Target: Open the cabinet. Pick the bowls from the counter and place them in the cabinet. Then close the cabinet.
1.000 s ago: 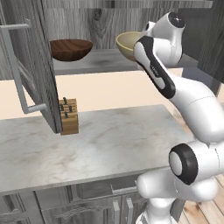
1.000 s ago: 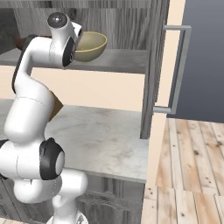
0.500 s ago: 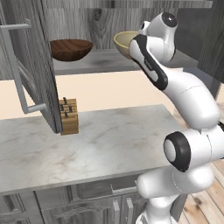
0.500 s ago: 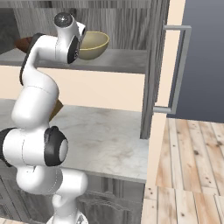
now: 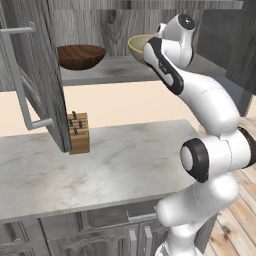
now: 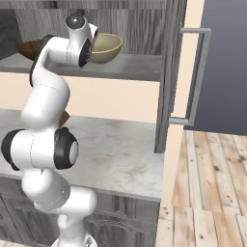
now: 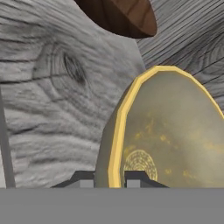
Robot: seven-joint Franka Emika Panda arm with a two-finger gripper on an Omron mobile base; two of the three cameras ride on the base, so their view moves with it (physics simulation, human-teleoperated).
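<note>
Up on the cabinet shelf (image 5: 120, 67) sits the wooden bowl (image 5: 81, 55), and the gripper (image 7: 111, 178), clamped on the beige bowl's (image 6: 106, 47) rim, needs lowering and releasing.

no readable text, no labels, no brands, no numbers anywhere

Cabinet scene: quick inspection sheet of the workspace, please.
Surface: counter, marbled, bare apart from the knife block.
Job's things: cabinet doors open; brown bowl on its shelf; beige bowl at the shelf, rim pinched.
Clutter: knife block by the left door.
Grippers: gripper shut on the beige bowl's rim.
Cables: nothing seen.
Surroundings: wood plank floor, low cabinets beneath.
</note>
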